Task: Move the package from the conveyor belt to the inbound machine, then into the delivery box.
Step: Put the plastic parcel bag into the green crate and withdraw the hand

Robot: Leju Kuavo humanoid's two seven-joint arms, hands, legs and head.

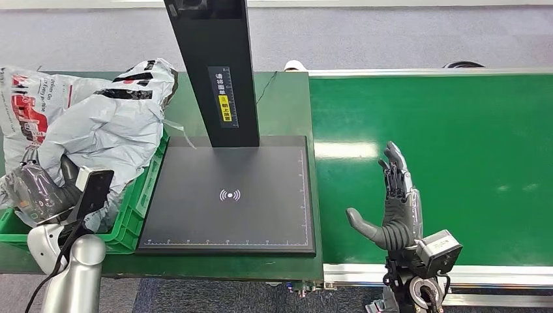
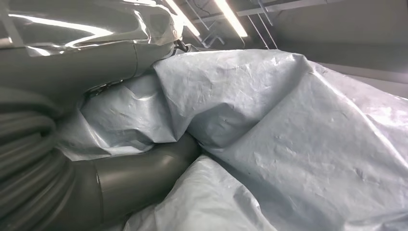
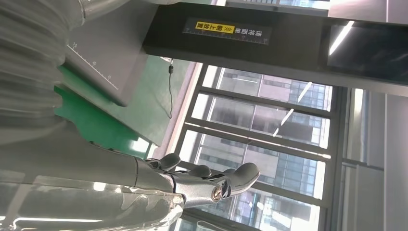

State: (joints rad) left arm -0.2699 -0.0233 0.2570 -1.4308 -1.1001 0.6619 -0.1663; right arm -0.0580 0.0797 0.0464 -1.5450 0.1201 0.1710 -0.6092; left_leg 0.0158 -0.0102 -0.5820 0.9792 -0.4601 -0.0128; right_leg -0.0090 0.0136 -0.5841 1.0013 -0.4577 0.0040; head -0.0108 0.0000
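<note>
In the head view, the grey package (image 1: 98, 124) is seen at the green delivery box (image 1: 134, 215) beside the black inbound machine (image 1: 228, 195). The left hand (image 1: 39, 192) is pressed against the package; whether it is gripped cannot be told. The right hand (image 1: 394, 202) is held above the green conveyor belt (image 1: 456, 130), fingers spread, nothing in it.

In the left wrist view, crumpled package (image 2: 269, 134) film is pressed against the thick grey thumb (image 2: 139, 178).

In the right wrist view, the right hand (image 3: 192, 180) is seen with fingers extended, the machine's black post (image 3: 231, 38) beyond.
</note>
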